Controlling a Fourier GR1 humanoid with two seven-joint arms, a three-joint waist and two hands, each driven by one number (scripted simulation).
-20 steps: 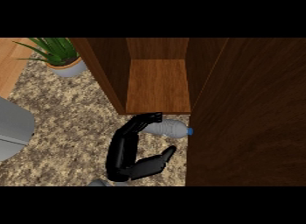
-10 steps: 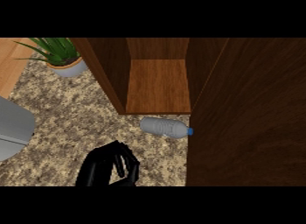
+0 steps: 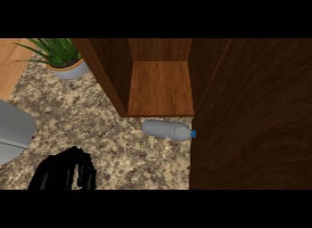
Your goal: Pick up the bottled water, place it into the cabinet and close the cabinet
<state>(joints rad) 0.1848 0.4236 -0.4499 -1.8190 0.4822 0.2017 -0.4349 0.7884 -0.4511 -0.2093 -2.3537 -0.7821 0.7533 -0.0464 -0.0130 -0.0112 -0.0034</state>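
Leftmost, a grey rounded object (image 3: 4, 136) sits at the view's edge, with a potted plant (image 3: 61, 58) behind it on the speckled counter (image 3: 86, 120). Low down, one black hand (image 3: 63, 171) shows at the lower edge; which hand it is and how its fingers are set, I cannot tell. Open counter separates it from the bottled water (image 3: 166, 129), lying on its side just outside the open cabinet (image 3: 160, 87), blue cap touching the cabinet door (image 3: 260, 116).
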